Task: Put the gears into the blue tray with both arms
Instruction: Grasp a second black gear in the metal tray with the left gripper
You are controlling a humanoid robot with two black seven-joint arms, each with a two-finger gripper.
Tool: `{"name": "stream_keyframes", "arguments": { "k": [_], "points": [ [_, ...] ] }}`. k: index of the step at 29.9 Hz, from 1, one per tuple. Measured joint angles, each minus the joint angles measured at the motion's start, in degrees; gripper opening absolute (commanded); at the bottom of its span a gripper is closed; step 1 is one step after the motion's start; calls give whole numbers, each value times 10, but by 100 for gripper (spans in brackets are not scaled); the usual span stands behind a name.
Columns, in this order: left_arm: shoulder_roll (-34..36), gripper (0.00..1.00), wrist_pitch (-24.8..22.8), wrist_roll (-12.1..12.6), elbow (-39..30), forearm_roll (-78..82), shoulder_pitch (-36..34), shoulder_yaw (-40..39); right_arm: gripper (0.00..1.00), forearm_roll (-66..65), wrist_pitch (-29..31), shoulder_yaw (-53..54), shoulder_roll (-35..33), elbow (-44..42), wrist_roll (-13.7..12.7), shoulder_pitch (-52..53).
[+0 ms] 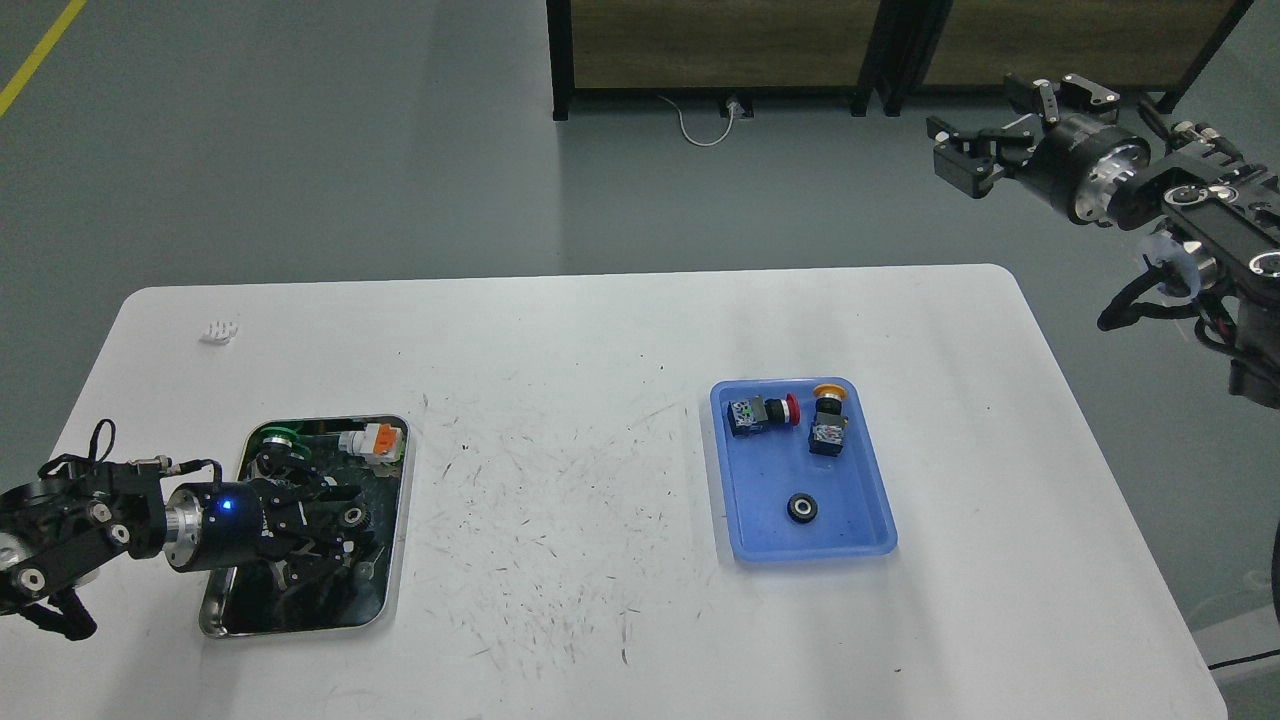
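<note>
One black gear lies flat in the near part of the blue tray, right of the table's centre. A second gear sits in the steel tray at the front left. My left gripper is low inside that steel tray, its fingertips right at this gear. The dark fingers blend with the tray's dark bottom, so its grip cannot be made out. My right gripper hangs high beyond the table's far right corner, fingers spread and holding nothing.
Two push-button switches, red-capped and orange-capped, lie in the far end of the blue tray. The steel tray also holds a white-and-orange connector and a green ring. A small white piece lies at the far left.
</note>
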Motion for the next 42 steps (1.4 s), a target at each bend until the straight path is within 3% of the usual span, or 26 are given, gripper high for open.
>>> {"name": "stream_keyframes", "arguments": {
  "k": [9,19,42],
  "points": [
    [4,31,-1,0,8,0,0,0,88,-1,0,0,1,0,0,0],
    [5,24,-1,0,8,-1,0,0,88,-1,-1,0,1,0,0,1],
    [10,22,-1,0,7,-5,-14,-2,88,-1,-1,0,-4,0,0,0]
  ]
}}
